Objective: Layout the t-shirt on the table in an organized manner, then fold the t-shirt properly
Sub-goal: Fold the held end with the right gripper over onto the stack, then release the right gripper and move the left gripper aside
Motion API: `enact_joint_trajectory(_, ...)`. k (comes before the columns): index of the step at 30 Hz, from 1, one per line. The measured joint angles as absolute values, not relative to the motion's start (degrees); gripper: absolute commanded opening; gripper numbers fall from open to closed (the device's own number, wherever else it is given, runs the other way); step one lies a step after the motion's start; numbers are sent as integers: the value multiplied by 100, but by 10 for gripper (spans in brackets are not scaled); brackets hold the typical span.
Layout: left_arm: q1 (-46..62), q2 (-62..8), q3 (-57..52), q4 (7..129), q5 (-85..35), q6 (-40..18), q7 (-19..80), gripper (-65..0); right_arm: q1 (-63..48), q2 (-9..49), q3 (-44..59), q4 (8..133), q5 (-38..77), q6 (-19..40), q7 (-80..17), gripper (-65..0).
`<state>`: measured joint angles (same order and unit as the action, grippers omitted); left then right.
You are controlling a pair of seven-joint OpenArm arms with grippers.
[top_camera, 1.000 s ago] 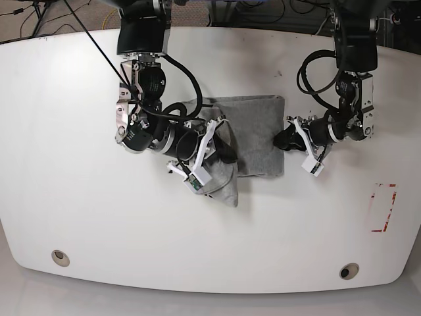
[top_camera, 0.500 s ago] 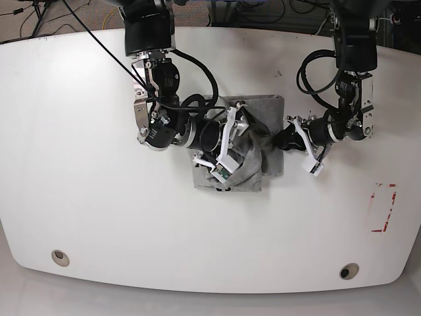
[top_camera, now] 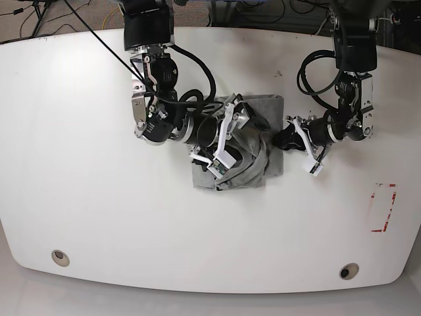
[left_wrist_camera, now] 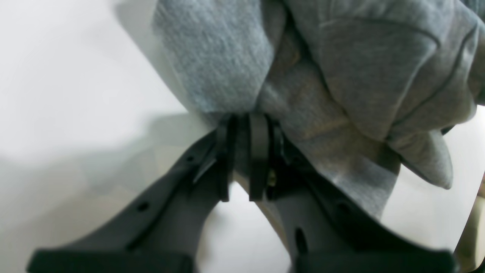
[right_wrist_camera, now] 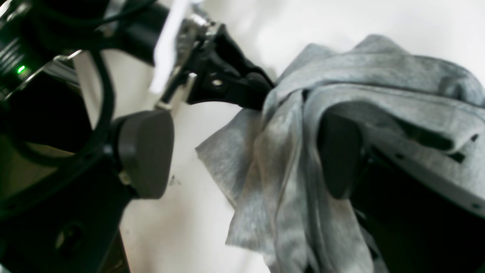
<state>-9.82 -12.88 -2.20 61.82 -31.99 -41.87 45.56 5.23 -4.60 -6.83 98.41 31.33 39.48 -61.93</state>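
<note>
T-shirt: the heather-grey cotton t-shirt (top_camera: 253, 148) lies bunched in a rough folded rectangle near the middle of the table, slightly toward the far side; its upper layer is rumpled and lifted into ridges over the flatter layer below.
Table: the wide white smooth tabletop (top_camera: 85, 197) carries the shirt; a small round grommet hole (top_camera: 60, 257) sits near the near-left corner, another grommet hole (top_camera: 348, 270) near the near-right corner, and a red-outlined rectangle mark (top_camera: 384, 208) lies well apart at the right.
Containers: none in view.
Left gripper: the black left gripper (left_wrist_camera: 242, 159) has its two fingers drawn together on a pinch of the shirt's right edge, grey cloth puckering out above the pads.
Left arm: it reaches down from the far right edge, wrist bent leftward so the gripper meets the shirt's right edge low over the table.
Right gripper: the black right gripper (right_wrist_camera: 242, 159) stands spread wide; one finger (right_wrist_camera: 146, 151) is bare beside the cloth, the other is draped by loose grey folds.
Right arm: it comes from the far left, elbow bent, forearm reaching rightward over the shirt's left half.
</note>
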Motion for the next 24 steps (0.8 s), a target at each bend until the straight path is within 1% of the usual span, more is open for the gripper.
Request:
enact_joint_trajectory(5,-1033,-1260,-220,6182,-3273,-4187,4727,-589,410,-401,-676,10088,3089,3946,-6163,-103)
enact_joint_trajectory(11,-1031,-1243,-215,6217,-3599,-4115,4866,-587,344,-123,-687,10079,3118,3944,-6171,-103)
enact_joint_trajectory(15,-1031,-1236,-180,6418,-3610,-4051,5089,-587,248,89,-668,10051,3081,3944,-6141,-103)
enact_joint_trajectory(24,-947,-1212,-154,6807,-3660,-4023,5345,-587,185,419,-687,9640,3087,3946,-5649,-103)
